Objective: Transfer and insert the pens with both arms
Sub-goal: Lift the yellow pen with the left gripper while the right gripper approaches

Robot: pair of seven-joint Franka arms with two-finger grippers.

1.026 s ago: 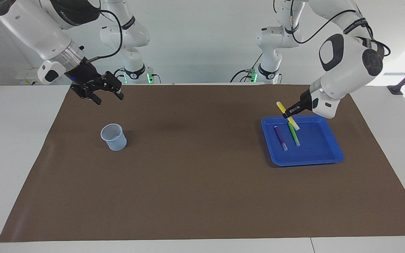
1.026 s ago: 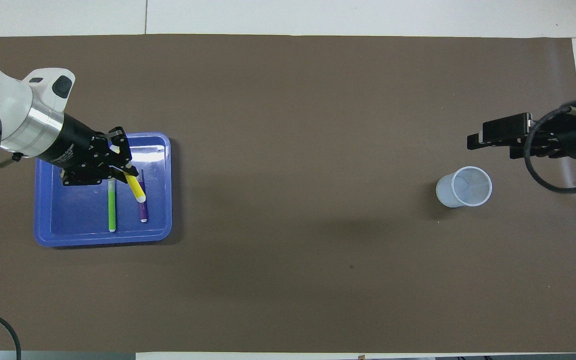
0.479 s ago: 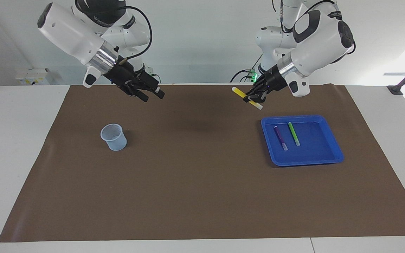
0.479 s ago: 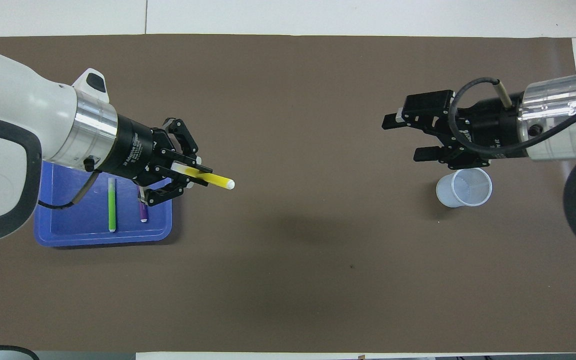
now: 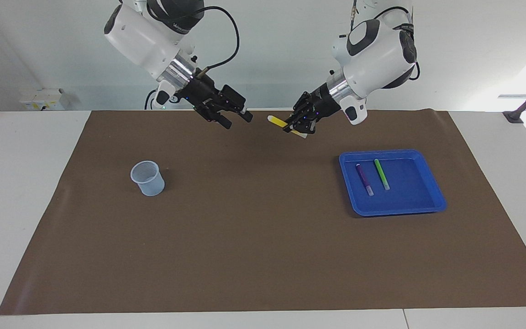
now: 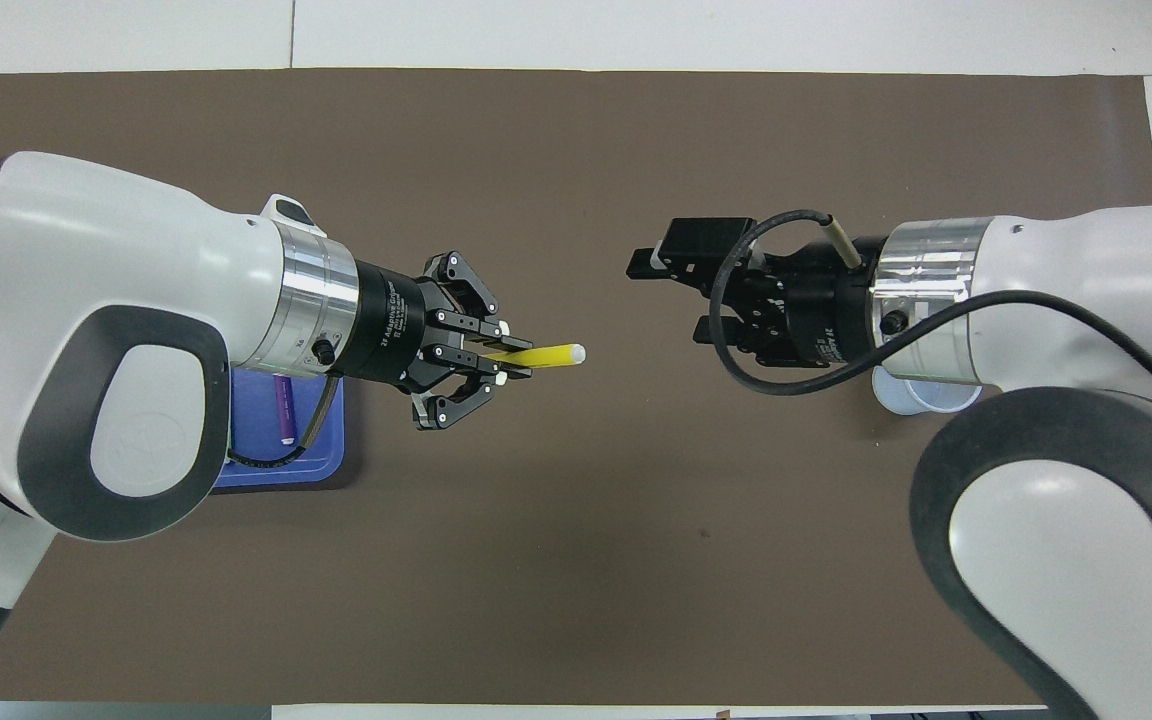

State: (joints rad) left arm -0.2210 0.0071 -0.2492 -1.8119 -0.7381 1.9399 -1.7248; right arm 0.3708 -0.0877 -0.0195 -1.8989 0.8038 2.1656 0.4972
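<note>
My left gripper [image 5: 291, 127] is shut on the yellow pen [image 5: 276, 120] and holds it aslant, high over the brown mat toward the table's middle, pale tip toward my right gripper. In the overhead view the left gripper [image 6: 508, 357] and yellow pen [image 6: 551, 354] show the same. My right gripper [image 5: 237, 121] is open and empty in the air, facing the pen's tip with a gap between; it also shows in the overhead view [image 6: 666, 302]. The purple pen [image 5: 364, 179] and green pen [image 5: 381, 174] lie side by side in the blue tray [image 5: 409, 208]. In the overhead view the left arm hides the green pen.
A clear plastic cup [image 5: 146, 178] stands upright on the mat toward the right arm's end; in the overhead view the right wrist covers most of the cup [image 6: 901, 400]. The blue tray [image 6: 331, 465] lies toward the left arm's end. The brown mat [image 5: 254, 237] covers the table.
My left gripper has carried the yellow pen up from the tray toward the middle and turned it. My right gripper has swung from beside the cup toward the middle, open, facing the pen.
</note>
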